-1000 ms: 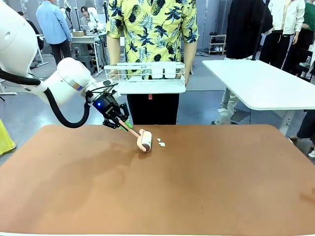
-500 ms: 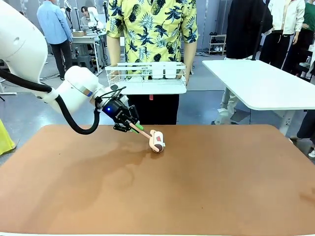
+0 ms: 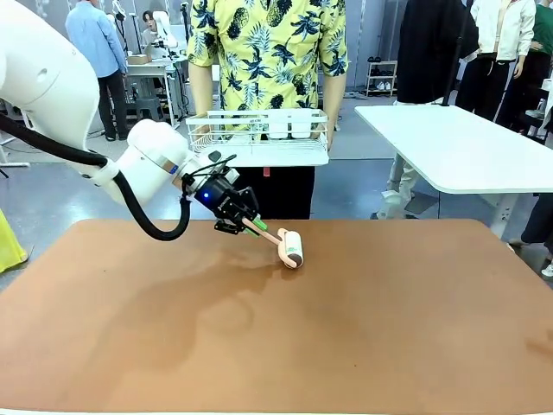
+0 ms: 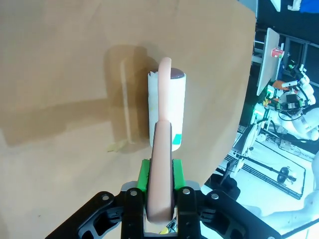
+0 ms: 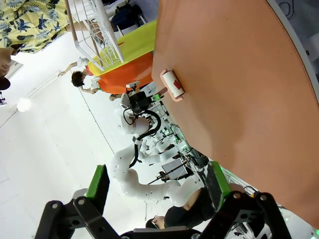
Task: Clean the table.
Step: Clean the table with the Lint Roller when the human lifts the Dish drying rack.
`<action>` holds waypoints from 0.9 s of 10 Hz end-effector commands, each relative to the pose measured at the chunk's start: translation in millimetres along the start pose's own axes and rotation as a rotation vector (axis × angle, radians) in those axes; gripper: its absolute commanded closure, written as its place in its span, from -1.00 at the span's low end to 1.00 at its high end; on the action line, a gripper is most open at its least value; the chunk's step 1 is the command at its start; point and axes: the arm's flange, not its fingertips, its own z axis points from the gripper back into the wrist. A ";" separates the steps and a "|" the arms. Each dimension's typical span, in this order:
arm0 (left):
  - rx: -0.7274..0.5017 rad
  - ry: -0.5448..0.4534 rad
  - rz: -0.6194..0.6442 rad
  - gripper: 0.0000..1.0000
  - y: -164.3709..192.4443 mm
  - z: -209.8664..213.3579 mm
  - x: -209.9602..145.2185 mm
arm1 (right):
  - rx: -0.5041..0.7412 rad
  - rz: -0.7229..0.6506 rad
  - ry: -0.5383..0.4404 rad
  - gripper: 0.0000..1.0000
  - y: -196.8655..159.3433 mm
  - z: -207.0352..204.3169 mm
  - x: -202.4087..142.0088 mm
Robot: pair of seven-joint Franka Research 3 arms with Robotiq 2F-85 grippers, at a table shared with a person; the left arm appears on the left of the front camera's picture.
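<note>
1. On the left, your left gripper (image 3: 244, 221) reaches in over the far-left part of the table (image 3: 363, 328). Its fingers are clamped on the pink handle of the lint roller (image 3: 291, 246). In the wrist view the green pads (image 4: 143, 175) pinch that handle from both sides, low on the stem. That looks like a grip chosen so you can bear down on the drum.
2. Next along is the roller itself. Its long axis runs from the jaws down and toward your right, drum end lowest. The white sticky drum rests on the tabletop near the far edge, about mid-width. I'd say the tilt puts the drum on the wood while the gripper rides clear above it.
3. The table lies flat, directly below the front camera. Its long axis runs left to right, and its far edge faces the person behind the white dish rack (image 3: 257, 130).
4. Over to your right gripper (image 5: 157, 185): its pads stand well apart with nothing between them. It hangs off the table, likely parked out of the roller's way.
</note>
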 end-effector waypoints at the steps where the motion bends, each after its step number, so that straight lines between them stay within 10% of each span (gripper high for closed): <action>1: 0.037 0.026 -0.030 0.62 14.9 -33.5 -12.6 | -0.005 0.008 0.001 -1.00 1.4 0.4 -2.9; 9: -0.130 -0.001 -0.091 0.62 -68.3 27.1 -37.0 | -0.005 0.008 0.001 -1.00 1.4 0.4 -2.9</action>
